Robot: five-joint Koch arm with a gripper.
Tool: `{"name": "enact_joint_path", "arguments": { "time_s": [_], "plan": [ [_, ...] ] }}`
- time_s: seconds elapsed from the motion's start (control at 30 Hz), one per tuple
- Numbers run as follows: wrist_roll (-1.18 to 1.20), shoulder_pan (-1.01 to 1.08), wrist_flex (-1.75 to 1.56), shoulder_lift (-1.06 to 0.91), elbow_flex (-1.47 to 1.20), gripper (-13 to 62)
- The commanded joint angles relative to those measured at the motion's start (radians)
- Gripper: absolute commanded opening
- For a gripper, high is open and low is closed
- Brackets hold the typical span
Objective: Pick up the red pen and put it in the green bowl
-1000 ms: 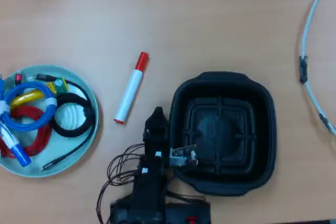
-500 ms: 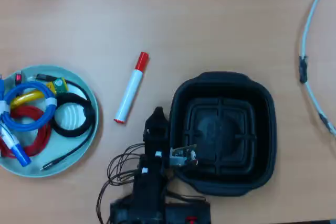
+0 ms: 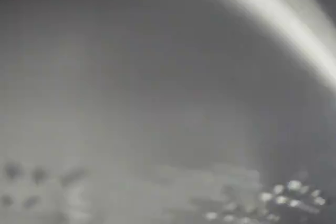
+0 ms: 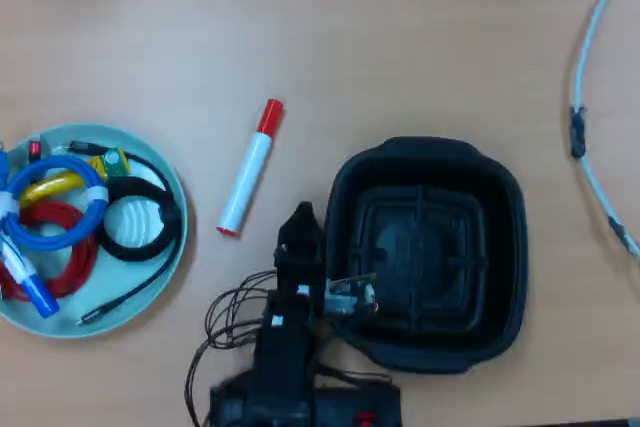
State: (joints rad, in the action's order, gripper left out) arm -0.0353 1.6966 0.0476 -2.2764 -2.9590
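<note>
In the overhead view the red pen lies flat on the wooden table, a white barrel with its red cap pointing up and slightly right. The green bowl sits at the left edge and holds coiled cables and a blue-capped marker. My gripper is folded back over the arm's base at the bottom centre. It points up the picture, below and right of the pen and apart from it. Only one dark tip shows, so its opening cannot be read. The wrist view is a grey blur with nothing recognisable.
A black square tray stands just right of the arm, close against it. Loose thin wires spill out left of the arm's base. A white cable curves down the right edge of the table.
The arm has shifted only very slightly. The pen, bowl and tray lie where they were.
</note>
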Motion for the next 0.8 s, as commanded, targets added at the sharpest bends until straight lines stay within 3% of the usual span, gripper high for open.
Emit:
{"name": "enact_joint_path", "arguments": {
  "time_s": [0.0,0.27,0.47,0.77],
  "plan": [
    [-0.098,-0.044,0.051,-0.095,0.077,27.0],
    [-0.27,-0.127,0.549,-0.064,0.525,27.0],
    [-0.282,-0.175,0.761,0.13,0.796,27.0],
    [-0.503,-0.241,1.035,0.397,1.223,27.0]
  ]
}}
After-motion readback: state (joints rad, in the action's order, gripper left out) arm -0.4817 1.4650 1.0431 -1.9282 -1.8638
